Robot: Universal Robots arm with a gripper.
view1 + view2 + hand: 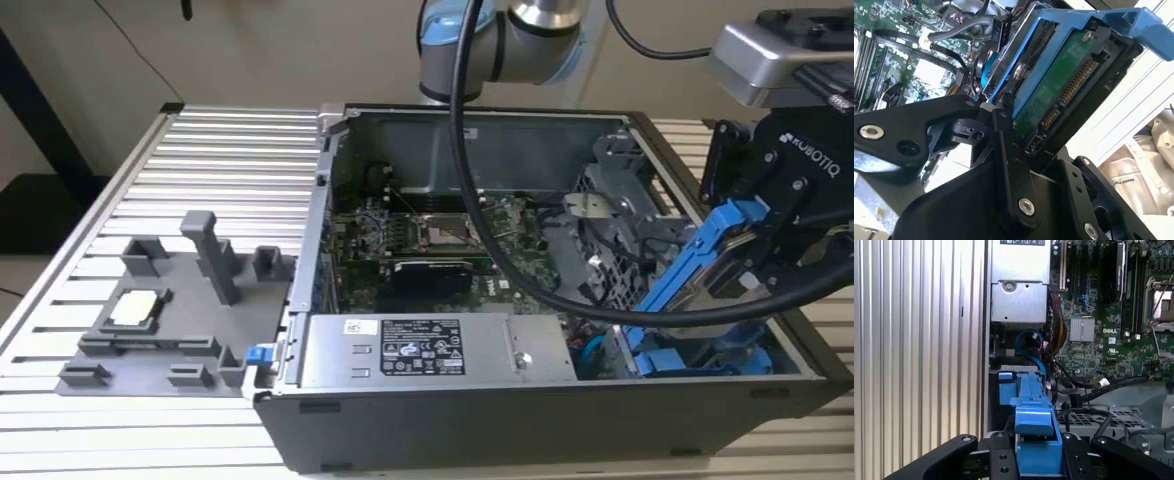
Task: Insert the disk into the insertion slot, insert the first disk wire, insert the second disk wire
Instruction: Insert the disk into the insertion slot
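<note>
Exterior view: gripper (747,250) clamped on the disk (694,270). Held tilted, low end aimed down into the open computer case (441,420). Directly under the gripper, a blue-fronted drive (701,358) in the case corner. Disk's low end near it; contact not discernible. Power supply (414,350) well off toward the exterior view's left.

Second wrist view: fingers (1009,165) pinching the disk (1064,70) across its blue frame. Green circuit board and connector pins exposed. Motherboard (919,75) beyond the fingertips.

First wrist view: disk (1031,405) seen edge-on, seated between the gripper (1036,455) fingers and projecting straight ahead. Power supply (1019,295) further ahead, motherboard (1104,340) on one side, ribbed table (914,350) on the other.
</note>
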